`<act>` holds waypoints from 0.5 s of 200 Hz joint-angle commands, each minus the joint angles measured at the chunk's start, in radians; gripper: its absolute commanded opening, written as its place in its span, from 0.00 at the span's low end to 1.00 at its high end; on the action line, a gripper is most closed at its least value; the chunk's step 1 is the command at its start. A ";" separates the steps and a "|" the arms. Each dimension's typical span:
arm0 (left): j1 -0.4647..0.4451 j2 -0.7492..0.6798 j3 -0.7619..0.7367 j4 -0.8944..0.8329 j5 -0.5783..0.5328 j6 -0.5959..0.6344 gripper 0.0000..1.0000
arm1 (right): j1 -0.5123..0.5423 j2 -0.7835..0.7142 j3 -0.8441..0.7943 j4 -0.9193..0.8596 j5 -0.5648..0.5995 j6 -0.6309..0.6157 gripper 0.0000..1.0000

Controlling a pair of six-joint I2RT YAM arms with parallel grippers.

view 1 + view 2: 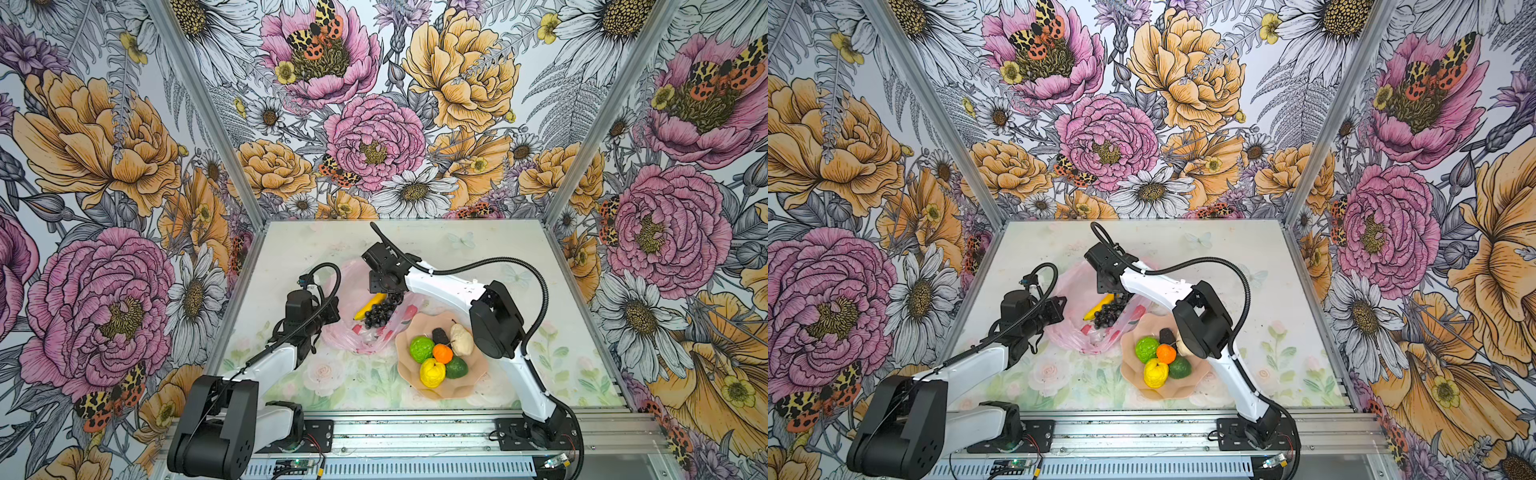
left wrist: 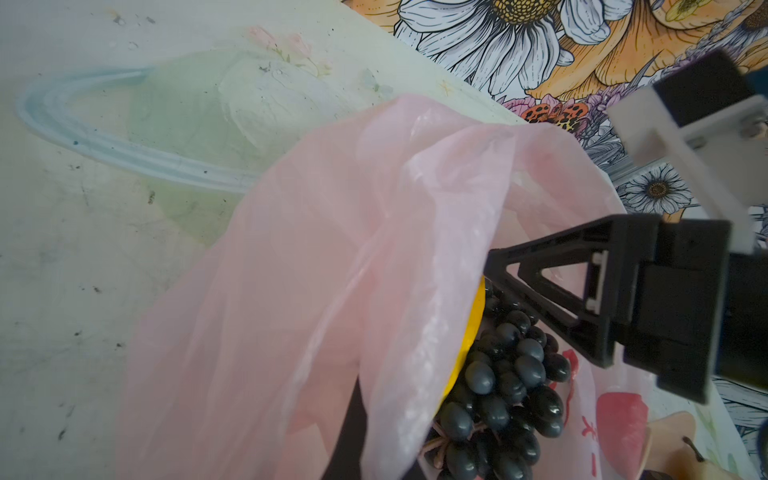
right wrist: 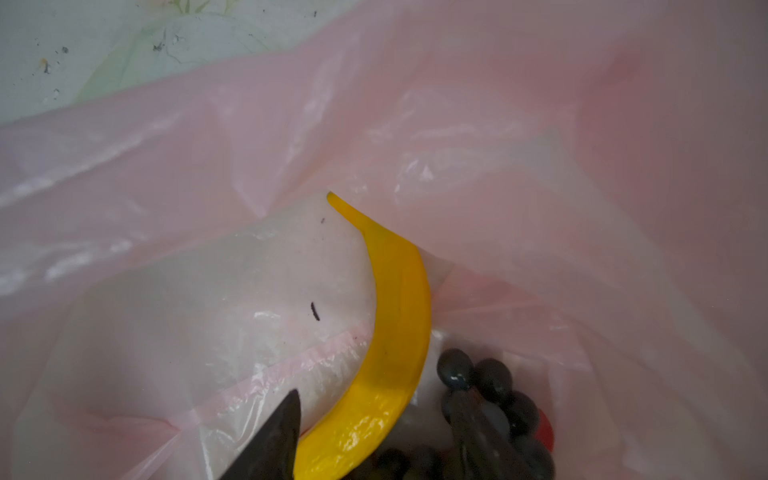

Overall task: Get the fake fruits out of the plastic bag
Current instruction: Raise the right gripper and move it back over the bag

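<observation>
The banana & the grapes are lying inside the plastic bag, and they are touching each other. The right gripper is reaching down into the bag w/ its jaws spread apart. One finger is sitting on each side of the banana, and one of them is resting on the grapes. The left gripper is pressing tight on the bag's edge & holding it up. Just beside the bag, the pink plate is holding the other fruits: bumpy green fruit, orange, lemon, avocado & whitish lump. Bag & plate are both sitting on the table w/ faint flowers on it.
</observation>
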 commanded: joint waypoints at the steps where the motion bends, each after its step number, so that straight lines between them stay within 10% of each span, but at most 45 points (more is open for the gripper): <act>1: -0.009 -0.016 0.000 0.012 -0.004 0.013 0.00 | -0.007 0.041 0.057 0.009 0.017 0.029 0.58; 100: -0.009 -0.009 0.003 0.013 0.000 0.014 0.00 | -0.035 0.143 0.106 0.009 -0.009 0.032 0.50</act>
